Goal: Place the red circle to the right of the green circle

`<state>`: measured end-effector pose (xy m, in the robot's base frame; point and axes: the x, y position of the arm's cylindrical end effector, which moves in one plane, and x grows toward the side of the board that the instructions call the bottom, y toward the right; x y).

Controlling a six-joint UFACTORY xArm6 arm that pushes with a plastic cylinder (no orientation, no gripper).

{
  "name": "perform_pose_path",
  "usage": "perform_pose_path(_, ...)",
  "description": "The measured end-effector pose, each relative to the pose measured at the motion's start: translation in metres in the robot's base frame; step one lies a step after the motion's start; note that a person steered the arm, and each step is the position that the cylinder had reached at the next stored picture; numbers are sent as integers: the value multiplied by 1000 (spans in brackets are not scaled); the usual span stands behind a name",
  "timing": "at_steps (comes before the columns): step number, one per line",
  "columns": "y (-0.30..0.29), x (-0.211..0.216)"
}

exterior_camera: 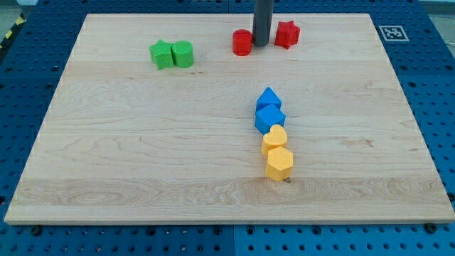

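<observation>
A pale wooden board (142, 142) lies on a blue pegboard bench (14, 107). My tip (261, 44), a bare rod with no jaws, stands just right of the red circle (242, 43). The green circle (183, 54) sits well left, touching a green star (162, 55).

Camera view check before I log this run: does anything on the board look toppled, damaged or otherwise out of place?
Nothing stands out. The green circle sits beside a green star at the view's upper left. My tip stands between the red circle and a red star. Two blue blocks and two yellow blocks form a tidy column.
</observation>
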<state>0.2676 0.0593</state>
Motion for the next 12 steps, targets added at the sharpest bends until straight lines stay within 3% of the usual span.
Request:
perform_pose_path(4,-45,39)
perform_pose_path(6,-25,41)
perform_pose_path(12,-74,44)
